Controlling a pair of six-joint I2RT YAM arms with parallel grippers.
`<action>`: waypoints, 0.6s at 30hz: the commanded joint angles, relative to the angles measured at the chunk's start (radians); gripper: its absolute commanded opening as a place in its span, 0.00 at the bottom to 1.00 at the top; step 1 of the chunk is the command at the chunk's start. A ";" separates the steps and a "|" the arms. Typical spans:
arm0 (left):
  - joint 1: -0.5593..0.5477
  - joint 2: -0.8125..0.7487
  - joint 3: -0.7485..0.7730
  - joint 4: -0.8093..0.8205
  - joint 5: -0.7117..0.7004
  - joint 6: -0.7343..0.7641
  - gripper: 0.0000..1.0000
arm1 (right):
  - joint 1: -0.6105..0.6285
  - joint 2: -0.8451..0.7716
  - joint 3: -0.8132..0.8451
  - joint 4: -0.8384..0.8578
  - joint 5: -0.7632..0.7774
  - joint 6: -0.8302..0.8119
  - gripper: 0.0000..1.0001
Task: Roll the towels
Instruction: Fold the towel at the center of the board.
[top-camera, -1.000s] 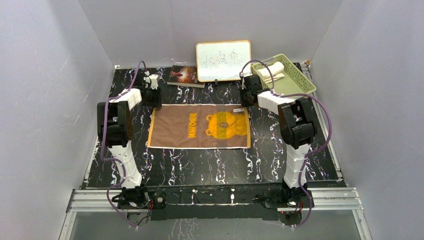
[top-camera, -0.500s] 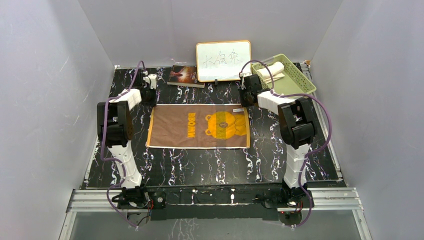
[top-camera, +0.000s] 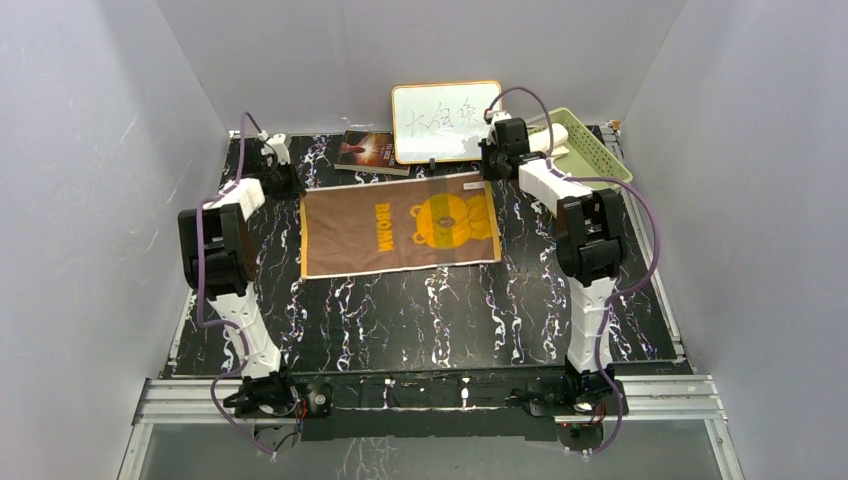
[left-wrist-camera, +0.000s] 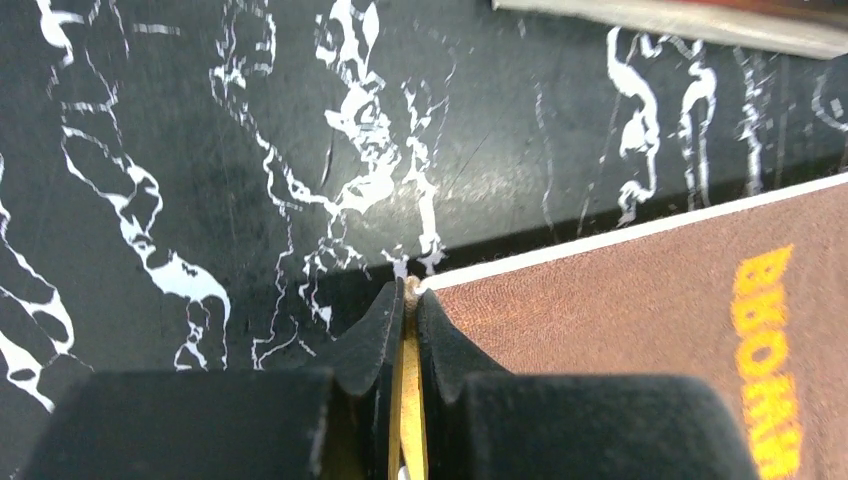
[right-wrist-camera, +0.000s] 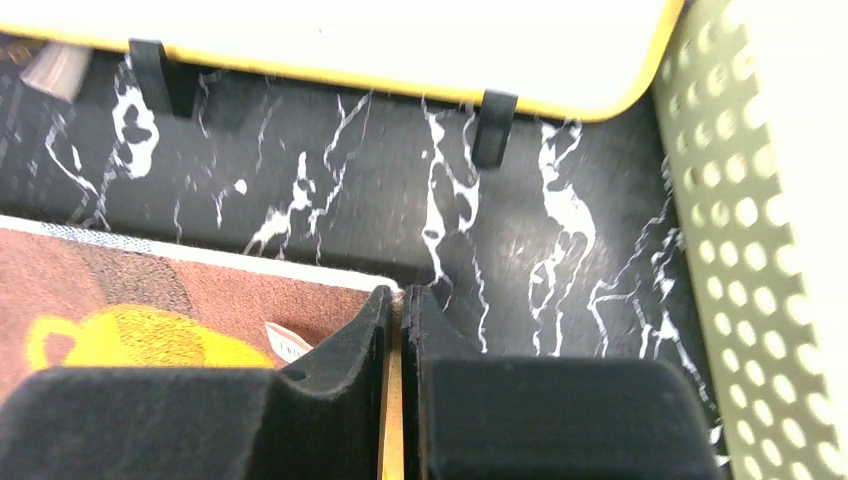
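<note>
The brown towel (top-camera: 400, 225), with a yellow bear and an orange rim, lies spread out mid-table. My left gripper (top-camera: 289, 186) is shut on its far left corner; in the left wrist view (left-wrist-camera: 408, 295) the pads pinch the rim beside the brown cloth (left-wrist-camera: 650, 320). My right gripper (top-camera: 490, 172) is shut on its far right corner, seen in the right wrist view (right-wrist-camera: 397, 300) next to the bear print (right-wrist-camera: 150, 335). The cream-white towel (top-camera: 550, 140) lies rolled in the green basket (top-camera: 595, 160), partly hidden by my right arm.
A white-faced board with an orange frame (top-camera: 445, 120) stands at the back, just beyond my right gripper (right-wrist-camera: 400, 40). A dark-covered book (top-camera: 365, 150) lies to its left. The basket wall (right-wrist-camera: 760, 200) is close on the right of my right gripper.
Both grippers have moved toward the back of the table, holding the towel's far corners. The towel has slid back with them and now sits slightly skewed.
</note>
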 joint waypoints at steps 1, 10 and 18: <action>0.020 -0.088 0.011 0.080 0.025 -0.021 0.00 | -0.044 0.004 0.104 -0.007 0.022 -0.009 0.00; 0.020 -0.327 -0.310 0.303 -0.002 -0.099 0.00 | -0.053 -0.201 -0.187 0.089 0.042 0.035 0.00; -0.010 -0.564 -0.598 0.403 -0.183 -0.199 0.00 | -0.053 -0.441 -0.452 0.150 0.074 0.127 0.00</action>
